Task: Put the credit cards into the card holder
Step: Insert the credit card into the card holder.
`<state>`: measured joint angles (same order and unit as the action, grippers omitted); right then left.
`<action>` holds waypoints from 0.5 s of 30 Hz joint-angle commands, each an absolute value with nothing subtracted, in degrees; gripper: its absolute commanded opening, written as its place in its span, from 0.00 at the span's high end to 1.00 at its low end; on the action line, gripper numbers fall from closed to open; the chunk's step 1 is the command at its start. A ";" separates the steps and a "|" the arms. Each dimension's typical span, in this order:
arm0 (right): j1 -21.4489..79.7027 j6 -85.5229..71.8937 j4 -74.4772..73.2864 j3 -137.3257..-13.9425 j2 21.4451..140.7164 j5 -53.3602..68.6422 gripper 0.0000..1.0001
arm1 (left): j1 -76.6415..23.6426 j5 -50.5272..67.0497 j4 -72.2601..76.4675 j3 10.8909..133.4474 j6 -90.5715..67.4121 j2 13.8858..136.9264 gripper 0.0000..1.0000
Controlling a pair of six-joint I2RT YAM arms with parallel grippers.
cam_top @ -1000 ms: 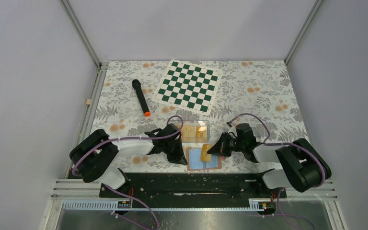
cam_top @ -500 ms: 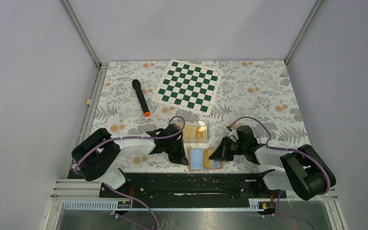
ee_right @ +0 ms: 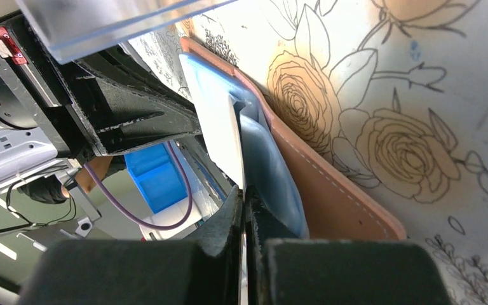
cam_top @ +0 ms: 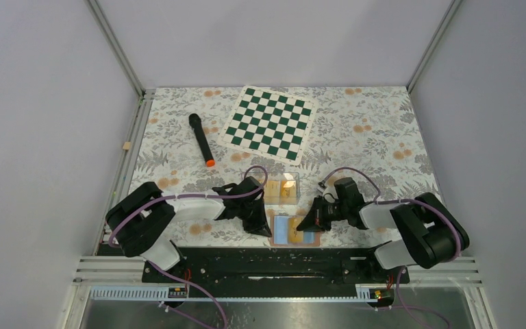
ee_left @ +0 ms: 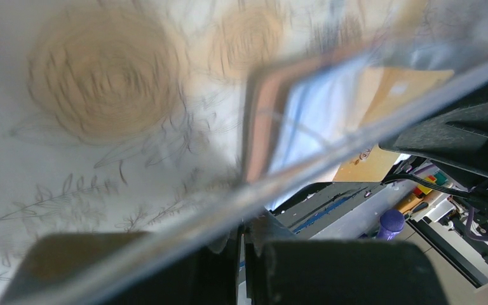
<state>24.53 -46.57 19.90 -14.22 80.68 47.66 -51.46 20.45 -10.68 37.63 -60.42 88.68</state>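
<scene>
The tan card holder [cam_top: 282, 237] lies open near the table's front edge, its light blue pockets up. My right gripper [cam_top: 309, 221] is shut on a credit card [ee_right: 224, 136] held edge-on, its far end tucked against a blue pocket beside the tan cover [ee_right: 330, 184]. An orange bit of the card [cam_top: 296, 223] shows in the top view. My left gripper [cam_top: 263, 224] sits at the holder's left edge [ee_left: 259, 127], jaws shut; a blurred clear strip [ee_left: 356, 136] hides the contact. More yellow cards [cam_top: 271, 190] lie in the clear box.
The clear plastic box [cam_top: 280, 188] stands just behind the holder, between both grippers. A green-white chessboard [cam_top: 270, 123] lies at the back. A black stick with an orange tip [cam_top: 201, 139] lies at the back left. The black base rail [cam_top: 274, 264] runs along the front.
My right gripper has moved a little toward the front with the card. The card has gone from lying tilted over the holder to sitting mostly in the pocket. My left gripper has stayed put.
</scene>
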 commanded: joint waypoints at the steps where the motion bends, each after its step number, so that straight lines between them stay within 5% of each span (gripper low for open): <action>1: 25.74 -47.13 24.21 -14.79 83.92 50.66 1.00 | -52.18 19.60 -9.76 39.18 -59.94 89.82 1.00; 5: 26.81 -49.25 26.84 -14.99 85.25 50.36 1.00 | -52.31 19.60 -9.79 39.24 -60.10 89.98 1.00; 15: 29.30 -40.24 -6.20 -23.54 71.76 34.44 0.58 | -52.37 18.96 -11.04 39.55 -60.12 89.62 1.00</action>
<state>28.16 -46.02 9.89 -18.04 76.49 42.41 -51.92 20.38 -10.87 38.13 -60.45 89.01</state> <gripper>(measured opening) 0.353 0.006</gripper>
